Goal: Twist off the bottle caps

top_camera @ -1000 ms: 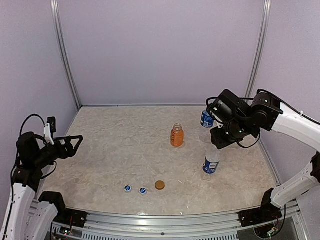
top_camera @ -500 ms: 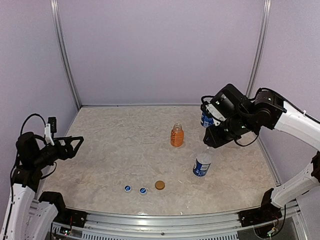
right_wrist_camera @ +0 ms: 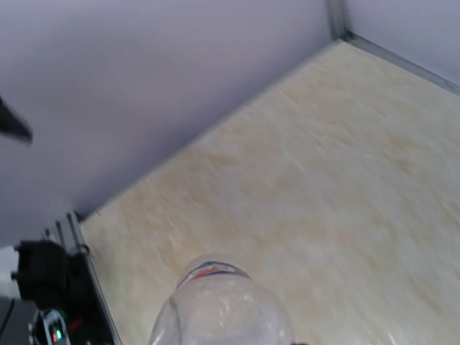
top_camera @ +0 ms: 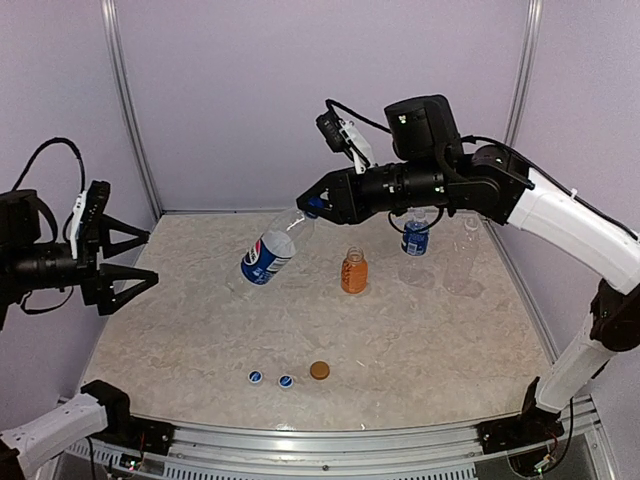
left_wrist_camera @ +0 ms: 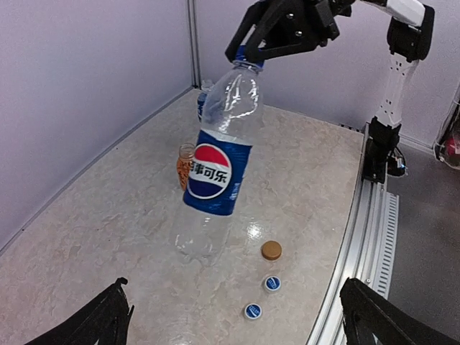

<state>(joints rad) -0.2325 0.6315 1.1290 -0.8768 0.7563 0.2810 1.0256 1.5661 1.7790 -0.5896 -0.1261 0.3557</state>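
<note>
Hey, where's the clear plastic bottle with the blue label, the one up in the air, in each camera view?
Top external: the clear plastic bottle with the blue label hangs tilted, left of centre, from the right gripper.
Left wrist: the bottle fills the centre, neck uppermost.
Right wrist: the bottle sits at the bottom edge, seen from above.
Shared landmark: the short orange juice bottle, just left of it in the left wrist view; absent from the right wrist view.
</note>
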